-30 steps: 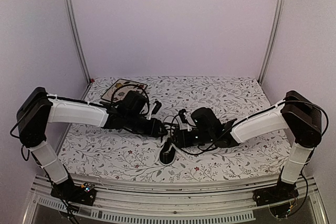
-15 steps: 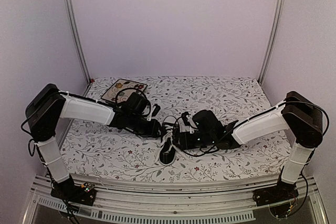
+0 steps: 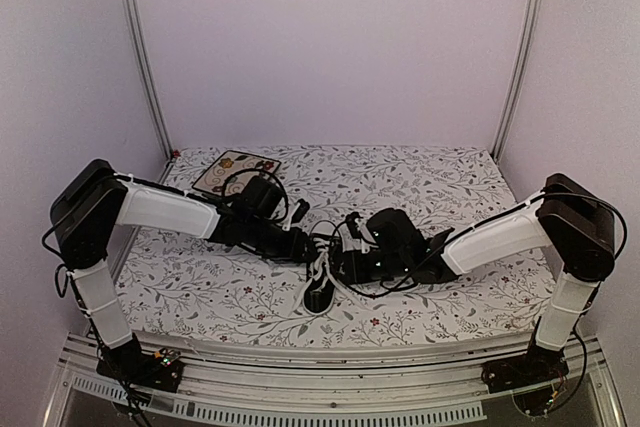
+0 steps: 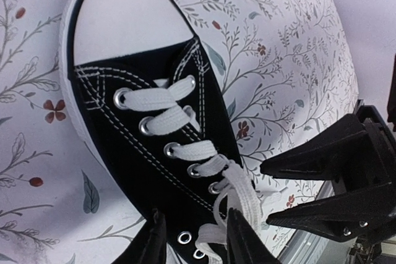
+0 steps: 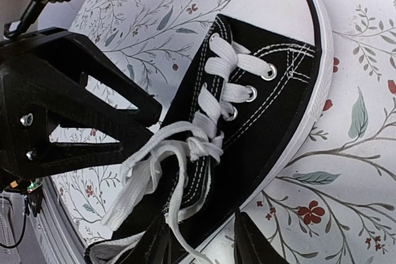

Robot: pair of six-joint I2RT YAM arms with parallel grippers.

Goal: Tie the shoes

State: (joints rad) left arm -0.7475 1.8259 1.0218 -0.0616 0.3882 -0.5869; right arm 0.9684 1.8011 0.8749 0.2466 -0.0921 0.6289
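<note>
The black sneaker (image 3: 319, 287) lies between the two arms with its white toe cap toward the back. Its white laces (image 3: 320, 259) are loosely knotted with loose loops. In the left wrist view my left gripper (image 4: 197, 242) is open, its fingers straddling the upper eyelets of the sneaker (image 4: 142, 128), and a lace loop (image 4: 238, 193) lies against the right finger. In the right wrist view my right gripper (image 5: 201, 245) is open over the sneaker's side (image 5: 266, 122), and a loose lace strand (image 5: 176, 202) hangs between its fingers. Both grippers (image 3: 308, 245) (image 3: 338, 259) meet over the laces.
A square floral plate (image 3: 237, 169) lies at the back left, behind the left arm. The table carries a floral cloth (image 3: 440, 187). Metal posts (image 3: 140, 57) stand at both back corners, and a rail (image 3: 330, 357) runs along the near edge.
My left arm has shifted right at the elbow, its gripper slightly lower. The white laces now stand out raised between the two grippers. The right arm has barely moved.
</note>
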